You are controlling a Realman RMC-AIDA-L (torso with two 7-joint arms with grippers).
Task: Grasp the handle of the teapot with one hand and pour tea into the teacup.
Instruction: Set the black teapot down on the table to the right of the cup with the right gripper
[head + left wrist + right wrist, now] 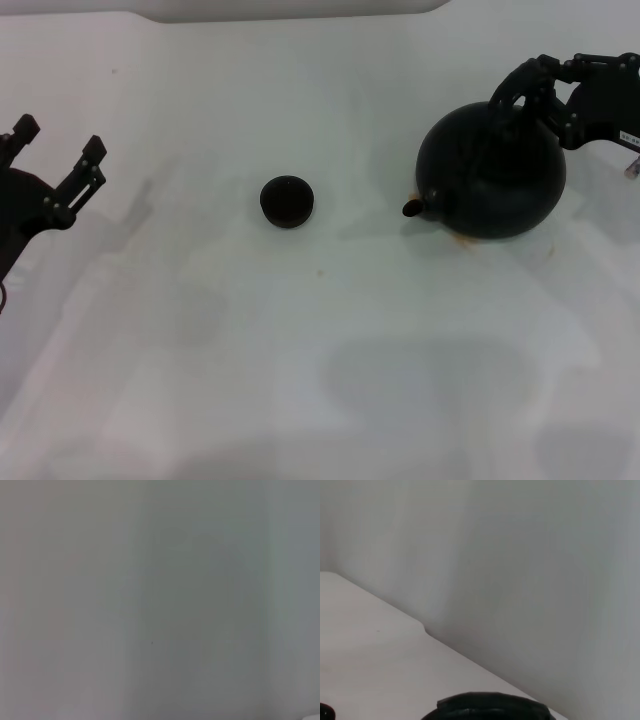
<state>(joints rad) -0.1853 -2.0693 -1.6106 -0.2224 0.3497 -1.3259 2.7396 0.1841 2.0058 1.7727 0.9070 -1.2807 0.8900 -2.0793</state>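
Matte black and round, the large teapot (492, 180) is seen near the right edge of the white table (300, 360), its short spout (413, 207) turned toward the small dark handleless teacup (287, 201) at the middle; the thick black arched handle (512, 92) is met from the far right by the right gripper (553, 100), though whether its jaws are clenched on the hoop cannot be told; the left gripper (58, 150) is held with jaws released at the left edge; a loose hold could let the heavy pot swing and spill beside the small cup; nothing is seen lying between pot and cup.
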